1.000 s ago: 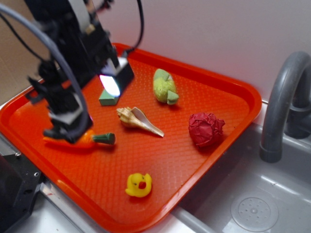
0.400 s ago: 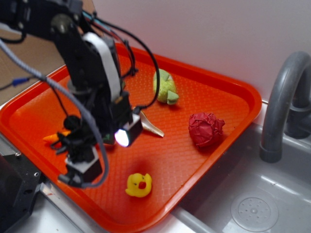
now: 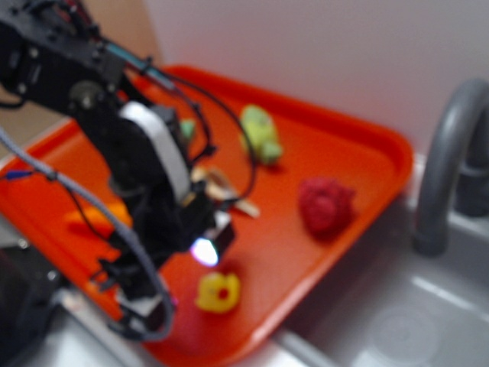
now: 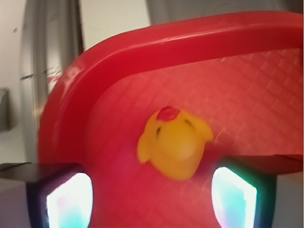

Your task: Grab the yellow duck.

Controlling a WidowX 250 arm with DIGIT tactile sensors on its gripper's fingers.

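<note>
The tool hangs low over the red tray, and its two glowing fingers stand wide apart at the bottom of the wrist view. The yellow duck sits on the tray just ahead of the tool, in line with the gap between the fingers, and the fingers are not touching it. Its red beak points away from the tool, toward the curved rim of the tray (the rim runs close behind the duck).

In the exterior view the picture is blurry. The black arm leans down over the tray, and the tool with its bright light is just beside the yellow duck, on the arm's side of it. The duck rests near the front edge of the tray.

Farther off, past the tool, lie a dark red crumpled ball, a yellow-green lumpy toy and a pale shell that is partly hidden by the arm. An orange thing shows behind the arm. A grey tap stands over the sink beside the tray.
</note>
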